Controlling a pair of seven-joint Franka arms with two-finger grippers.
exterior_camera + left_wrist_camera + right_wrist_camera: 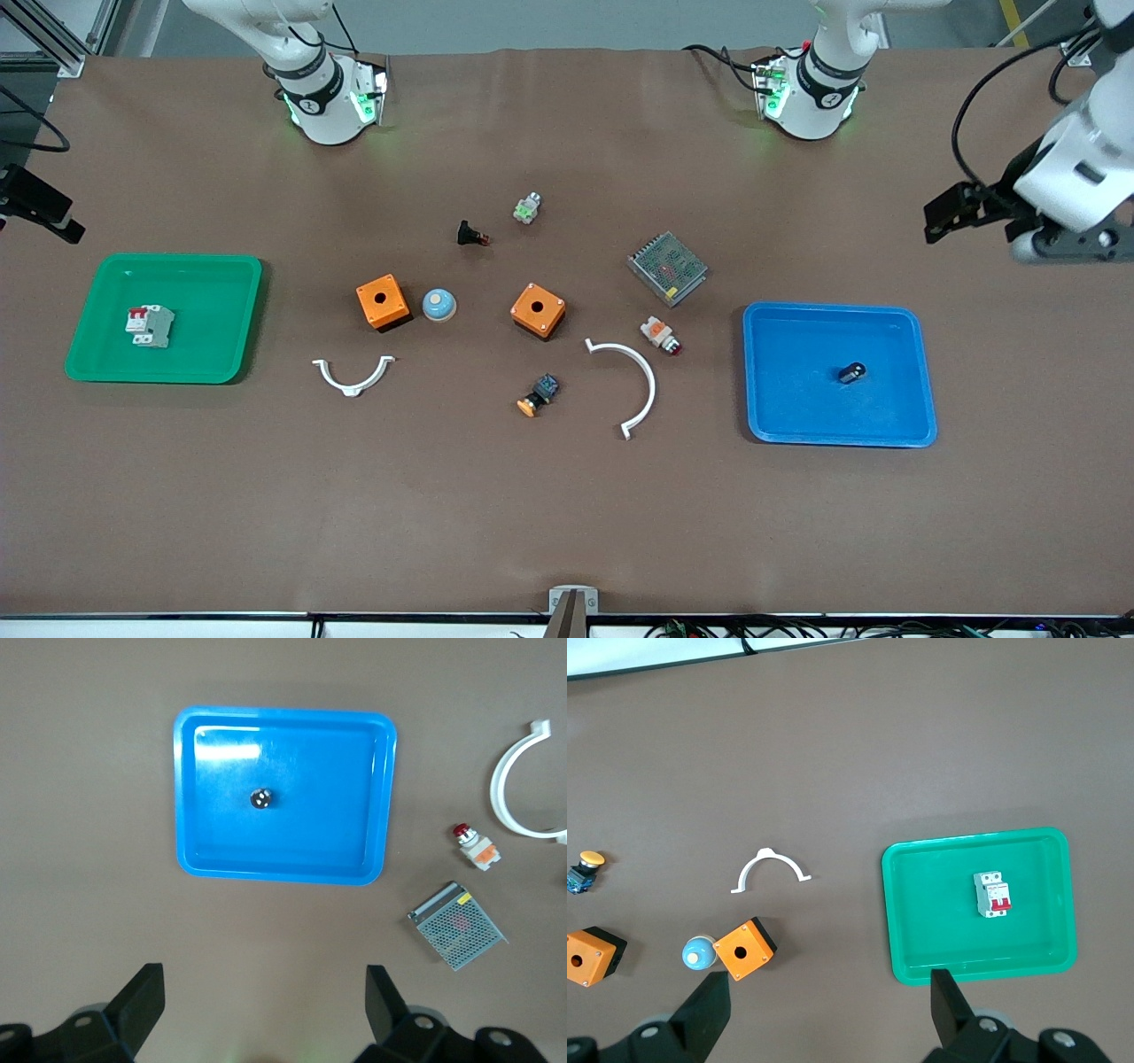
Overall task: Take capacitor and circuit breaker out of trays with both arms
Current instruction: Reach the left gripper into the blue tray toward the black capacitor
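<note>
The capacitor point(852, 372), a tiny black cylinder, lies in the blue tray point(797, 346) toward the left arm's end of the table. It also shows in the left wrist view point(261, 798), in the tray point(221, 824). The breaker point(149, 325), a light-grey block with red levers, lies in the green tray point(217, 301). It also shows in the right wrist view point(992, 893), in the tray point(921, 904). My left gripper point(948, 217) point(264, 988) is open and empty, high over the table's end by the blue tray. My right gripper point(44, 217) point(830, 992) is open and empty, high over the opposite end by the green tray.
Between the trays lie two orange boxes point(383, 301) point(538, 310), a blue dome button point(438, 305), two white curved brackets point(353, 376) point(640, 381), a mesh power supply point(667, 268) and several small buttons point(660, 335) point(539, 395) point(472, 235) point(527, 208).
</note>
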